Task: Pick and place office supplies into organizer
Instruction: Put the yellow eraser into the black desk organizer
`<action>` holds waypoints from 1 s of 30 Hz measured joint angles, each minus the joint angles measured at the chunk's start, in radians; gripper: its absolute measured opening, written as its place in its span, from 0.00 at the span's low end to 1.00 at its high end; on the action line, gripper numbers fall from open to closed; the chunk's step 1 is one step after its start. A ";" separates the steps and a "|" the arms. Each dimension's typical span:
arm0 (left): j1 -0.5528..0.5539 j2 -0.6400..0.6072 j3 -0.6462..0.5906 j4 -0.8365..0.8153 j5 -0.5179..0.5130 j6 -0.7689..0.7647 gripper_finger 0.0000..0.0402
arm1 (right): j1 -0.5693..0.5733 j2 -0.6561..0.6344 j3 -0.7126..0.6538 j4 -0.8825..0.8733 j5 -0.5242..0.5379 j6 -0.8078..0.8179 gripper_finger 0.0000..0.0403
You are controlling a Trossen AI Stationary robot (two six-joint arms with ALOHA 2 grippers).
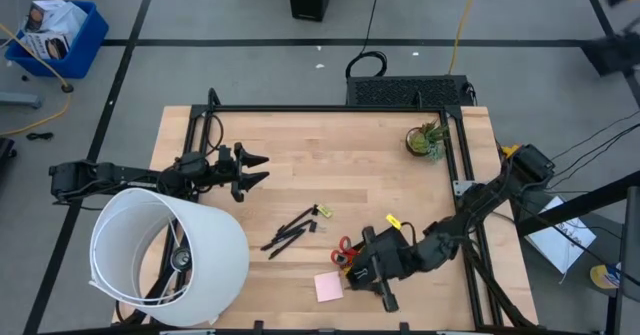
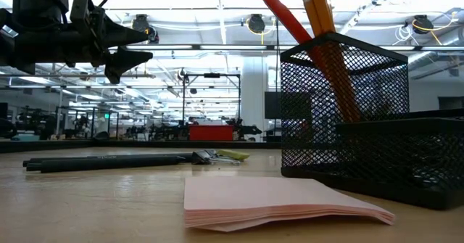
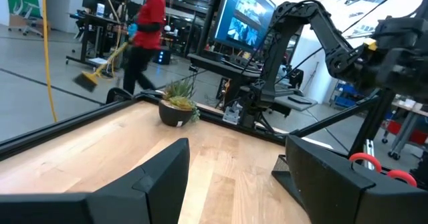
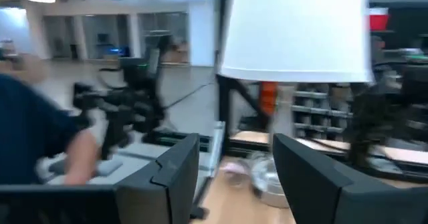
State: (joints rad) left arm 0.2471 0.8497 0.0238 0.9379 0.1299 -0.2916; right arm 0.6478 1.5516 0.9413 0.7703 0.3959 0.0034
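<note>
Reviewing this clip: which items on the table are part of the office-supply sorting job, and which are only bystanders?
Part of the job:
- organizer, already holding scissors and pencils
- pink sticky-note pad
- black pens
- small clips

Bystanders:
- potted plant
- white lampshade-like cylinder

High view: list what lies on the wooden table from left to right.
Large white cylindrical shade → left hand, open above the wood → bundle of black pens → square pink sticky-note pad → red-handled scissors → small potted green plant.
</note>
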 joint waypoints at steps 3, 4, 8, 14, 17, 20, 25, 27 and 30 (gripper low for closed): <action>0.000 0.000 0.000 0.000 0.000 0.000 0.63 | -0.042 0.001 0.000 -0.022 0.186 0.081 0.45; 0.000 0.000 0.000 0.000 0.000 0.000 0.63 | -0.059 0.000 0.000 -0.051 0.245 0.113 0.45; 0.000 0.000 0.000 0.000 0.000 0.000 0.63 | -0.151 0.002 0.001 -0.193 0.305 0.307 0.45; 0.000 0.000 0.000 0.000 0.000 0.000 0.63 | -0.266 0.000 0.091 -0.383 0.283 0.380 0.45; 0.000 0.000 0.000 0.000 0.000 0.000 0.63 | -0.335 0.000 0.133 -0.508 0.289 0.444 0.45; 0.000 0.000 0.000 0.000 0.000 0.000 0.63 | -0.397 0.000 0.143 -0.605 0.288 0.519 0.45; 0.000 0.000 0.000 0.000 0.000 0.000 0.63 | -0.442 0.001 0.143 -0.670 0.204 0.612 0.45; 0.000 0.000 0.000 0.000 0.000 0.000 0.63 | -0.444 0.001 0.142 -0.640 0.148 0.614 0.45; 0.000 0.000 0.000 0.000 0.000 0.000 0.63 | -0.443 0.000 0.142 -0.595 0.058 0.614 0.45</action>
State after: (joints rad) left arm 0.2470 0.8497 0.0238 0.9382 0.1299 -0.2915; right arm 0.2043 1.5520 1.0836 0.1754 0.4535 0.6174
